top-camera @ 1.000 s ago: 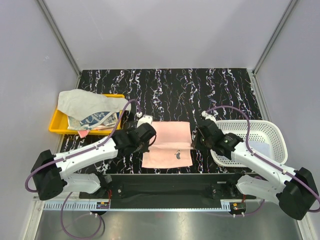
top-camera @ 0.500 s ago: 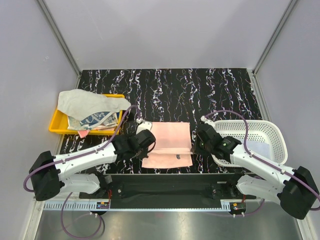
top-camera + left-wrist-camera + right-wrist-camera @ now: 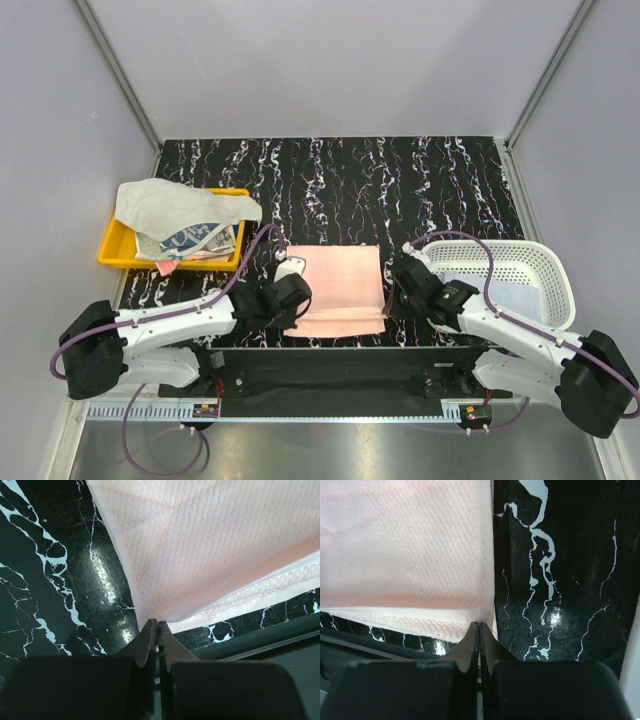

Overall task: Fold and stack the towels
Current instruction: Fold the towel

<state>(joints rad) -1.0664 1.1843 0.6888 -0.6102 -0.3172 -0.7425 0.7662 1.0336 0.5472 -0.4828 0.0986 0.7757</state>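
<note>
At table [image 3: 420, 190] front, L gripper [image 3: 158, 626] & R gripper [image 3: 479, 627] jaws each clamp a pink towel [image 3: 340, 275] corner; I move both level & in sync so edges match.

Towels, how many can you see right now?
3 for sure: the pink towel lies mid-table; the whitish towel is draped over the yellow tray; the printed towel sits beneath it in that tray. More may be hidden under that pile.

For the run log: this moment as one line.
step: fold | left gripper: shut on pink towel | right gripper: shut on pink towel | other towels: heaped on yellow tray
</note>
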